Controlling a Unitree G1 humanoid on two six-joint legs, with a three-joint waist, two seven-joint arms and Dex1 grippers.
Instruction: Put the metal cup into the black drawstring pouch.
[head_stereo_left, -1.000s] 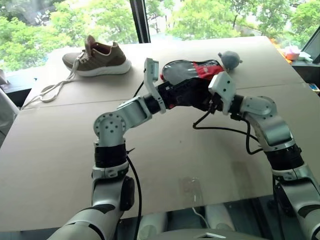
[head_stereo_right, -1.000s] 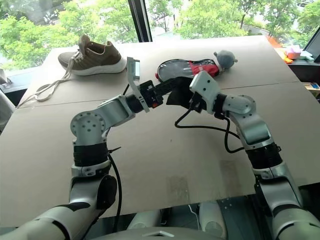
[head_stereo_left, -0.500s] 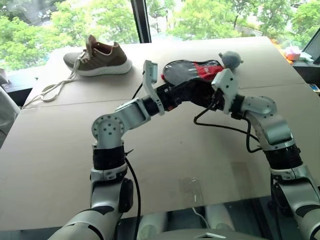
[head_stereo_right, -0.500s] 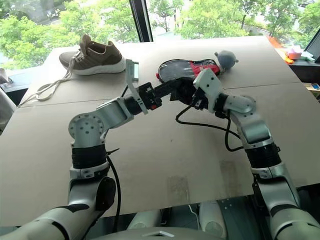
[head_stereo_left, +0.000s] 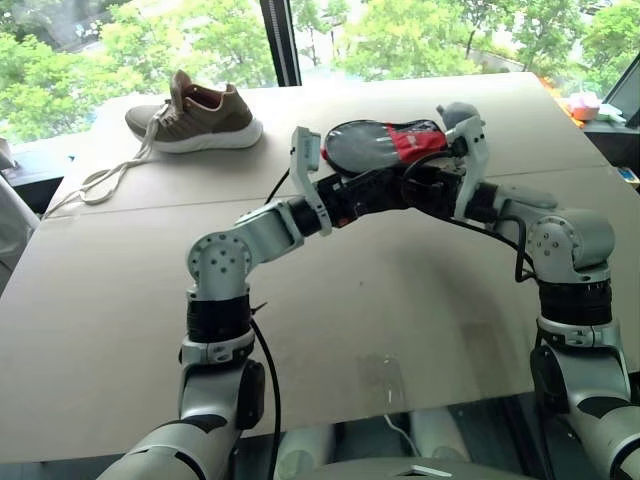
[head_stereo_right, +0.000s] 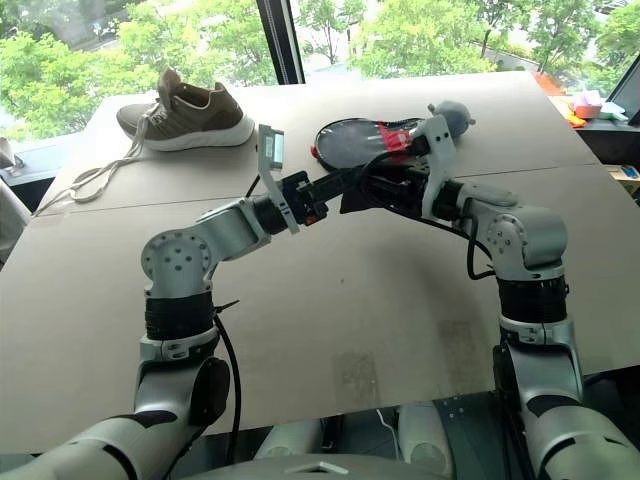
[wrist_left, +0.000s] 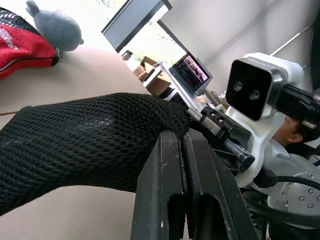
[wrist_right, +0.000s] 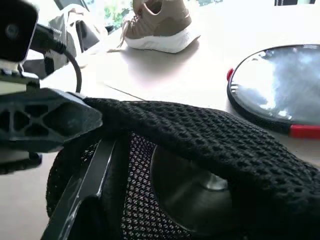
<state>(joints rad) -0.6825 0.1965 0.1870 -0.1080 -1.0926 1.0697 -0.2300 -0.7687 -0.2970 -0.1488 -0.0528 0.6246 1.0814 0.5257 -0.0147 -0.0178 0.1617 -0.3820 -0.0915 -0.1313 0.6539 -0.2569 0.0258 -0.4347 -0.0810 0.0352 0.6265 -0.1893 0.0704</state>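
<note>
The black drawstring pouch (head_stereo_left: 385, 190), a soft mesh bag, hangs above the table between my two hands. My left gripper (wrist_left: 181, 132) is shut on the fabric at the pouch's edge. The metal cup (wrist_right: 192, 195) shows as a shiny rounded shape inside the pouch (wrist_right: 215, 145), seen through its mouth in the right wrist view. My right gripper (head_stereo_left: 415, 188) reaches into that mouth from the right. One of its fingers (wrist_right: 95, 175) lies inside along the mesh, apart from the cup; the pouch hides the other. The gripper stands open.
A brown shoe (head_stereo_left: 195, 115) with loose laces sits at the far left of the table (head_stereo_left: 330, 320). A black-and-red paddle-shaped case (head_stereo_left: 385, 142) and a grey plush toy (head_stereo_left: 458, 118) lie just beyond the pouch. Windows run along the far edge.
My right wrist has rolled and its forearm has swung out to the right, while the gripper stays at the pouch's mouth. The left arm and the pouch have kept still.
</note>
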